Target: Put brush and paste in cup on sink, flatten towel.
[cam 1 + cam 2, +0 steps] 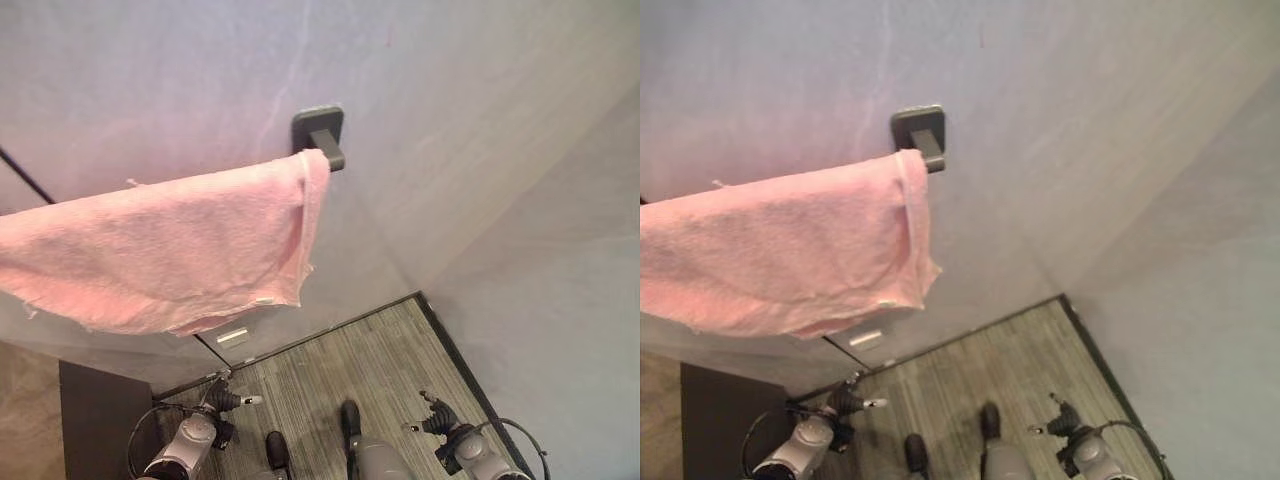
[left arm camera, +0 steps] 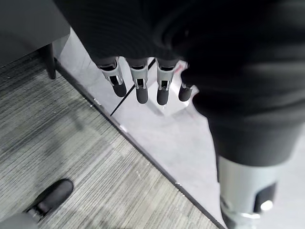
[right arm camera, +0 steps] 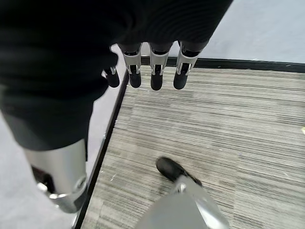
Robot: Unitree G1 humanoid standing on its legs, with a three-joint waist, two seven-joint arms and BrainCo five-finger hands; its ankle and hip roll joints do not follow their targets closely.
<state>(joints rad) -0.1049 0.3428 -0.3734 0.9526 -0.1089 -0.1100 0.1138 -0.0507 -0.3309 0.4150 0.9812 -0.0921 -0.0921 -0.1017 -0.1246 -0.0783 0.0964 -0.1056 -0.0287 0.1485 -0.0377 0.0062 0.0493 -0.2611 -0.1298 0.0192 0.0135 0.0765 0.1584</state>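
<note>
A pink towel hangs bunched and uneven over a dark wall-mounted rail, its right end gathered against the rail's square dark bracket on the pale wall. The towel's long axis runs along the rail, across the view, with the lower hem sagging in a ragged curve and a small tag at the bottom edge.

Both robot hands hang low, well apart from the towel and far below it, above the grey striped floor. The left hand sits beneath the towel's lower right corner; the right hand lies further right, beyond the bracket's side. The left hand looks the nearer of the two to the cloth. In the wrist views the left hand's fingers extend straight in a row, loosely parted and holding nothing; the right hand's fingers are likewise straight, relaxed and empty.

Flattening the towel appears to be the step in hand, and it seems not yet begun: either hand would have to rise a long way to reach the hem.

A small pale label is fixed low on the wall; its writing is too small to read.
</note>
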